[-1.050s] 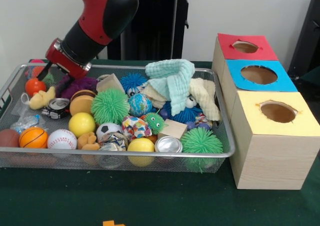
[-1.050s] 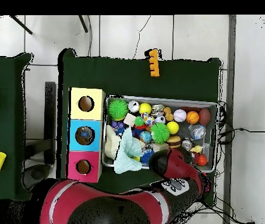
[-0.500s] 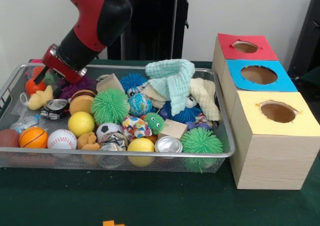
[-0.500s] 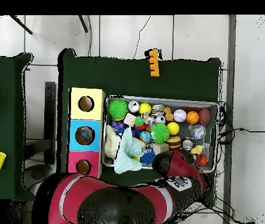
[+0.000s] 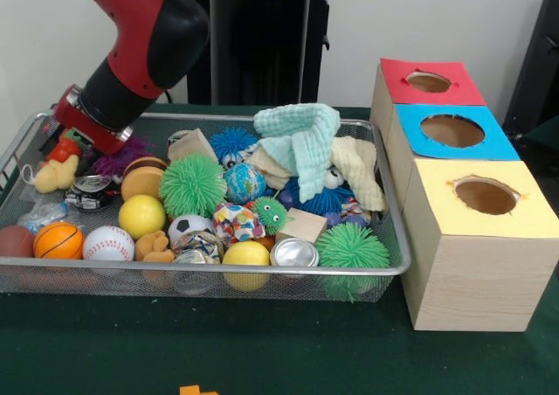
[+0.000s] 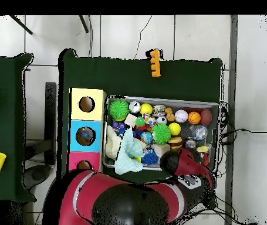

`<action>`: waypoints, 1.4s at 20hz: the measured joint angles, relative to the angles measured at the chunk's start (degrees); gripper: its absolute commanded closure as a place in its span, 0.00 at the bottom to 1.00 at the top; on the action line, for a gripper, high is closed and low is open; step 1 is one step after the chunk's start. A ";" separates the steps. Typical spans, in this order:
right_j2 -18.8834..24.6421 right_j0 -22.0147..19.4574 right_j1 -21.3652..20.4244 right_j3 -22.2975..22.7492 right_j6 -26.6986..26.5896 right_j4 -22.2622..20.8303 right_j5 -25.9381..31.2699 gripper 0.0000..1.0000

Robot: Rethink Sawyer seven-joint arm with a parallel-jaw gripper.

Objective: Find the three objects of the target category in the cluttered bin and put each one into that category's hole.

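The wire bin (image 5: pixel 218 273) holds mixed clutter: a yellow ball (image 5: pixel 143 216), a mini basketball (image 5: pixel 58 239), a baseball (image 5: pixel 108 244), green spiky balls (image 5: pixel 192 185), crushed cans (image 5: pixel 294 253) and pale cloths (image 5: pixel 301 137). My gripper (image 5: pixel 65 146) is low in the bin's far left corner, right at a small orange-red ball (image 5: pixel 63 150) and just above a yellow plush duck (image 5: pixel 52 175). The wrist hides how it stands. In the overhead view the red arm (image 6: pixel 185 167) covers that corner of the bin (image 6: pixel 162 101).
Three wooden boxes with round holes stand in a row beside the bin: red top (image 5: pixel 428 82), blue top (image 5: pixel 452 131), yellow top (image 5: pixel 485 194). An orange toy piece (image 6: pixel 154 63) lies on the green cloth in front of the bin. Another can (image 5: pixel 90 190) lies near the duck.
The arm has swung further left and lower into the bin's corner, coming down onto the orange-red ball. Most of the other bin contents have not moved.
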 measured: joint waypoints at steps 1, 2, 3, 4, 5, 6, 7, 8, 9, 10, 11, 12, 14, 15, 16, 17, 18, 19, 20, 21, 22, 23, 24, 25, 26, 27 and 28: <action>0.01 -0.09 0.00 -0.07 0.00 -0.01 0.00 0.00; 0.01 -0.13 0.00 -0.10 0.00 -0.01 0.00 0.00; 0.02 -0.17 0.01 -0.13 0.00 -0.01 0.00 0.00; 0.02 -0.21 0.01 -0.17 0.00 -0.01 0.00 0.00; 0.05 -0.22 0.00 -0.17 0.00 -0.01 0.00 0.00; 0.07 -0.22 0.00 -0.17 0.00 -0.01 0.00 0.00; 0.07 -0.23 -0.01 -0.17 0.00 -0.02 0.00 0.00; 0.08 -0.23 -0.06 -0.16 0.00 -0.03 0.01 0.00; 0.08 -0.23 -0.12 -0.16 0.00 -0.04 0.01 0.00; 0.08 -0.23 -0.29 -0.16 0.00 -0.16 0.01 0.00; 0.08 -0.23 -0.42 -0.16 0.00 -0.30 0.01 0.00; 0.10 -0.23 -0.58 -0.16 0.00 -0.44 0.02 0.00; 0.16 -0.24 -1.00 -0.16 0.00 -0.77 0.02 0.00; 0.19 -0.25 -1.18 -0.16 0.00 -0.87 0.02 0.00; 0.28 -0.29 -1.61 -0.19 0.00 -1.11 0.02 0.00; 0.34 -0.34 -1.83 -0.27 0.00 -1.24 0.01 0.00; 0.50 -0.50 -2.20 -0.59 0.00 -1.56 0.01 0.00; 0.70 -0.69 -2.49 -0.95 0.00 -1.89 0.01 0.00; 0.93 -0.91 -2.70 -1.31 0.00 -2.18 0.01 0.00; 1.15 -1.13 -2.91 -1.67 0.00 -2.48 0.01 0.00; 1.39 -1.35 -3.08 -2.07 0.00 -2.76 0.01 0.00; 1.51 -1.46 -3.15 -2.28 0.00 -2.91 0.01 0.00; 1.98 -1.92 -3.41 -3.16 0.00 -3.44 0.01 0.00; 2.46 -2.38 -3.66 -4.03 0.00 -3.97 0.00 0.00; 2.69 -2.63 -3.80 -4.46 0.00 -4.23 0.01 0.00; 2.93 -2.89 -3.94 -4.89 0.00 -4.49 0.01 0.00; 3.20 -3.22 -4.12 -5.45 0.00 -4.80 0.01 0.00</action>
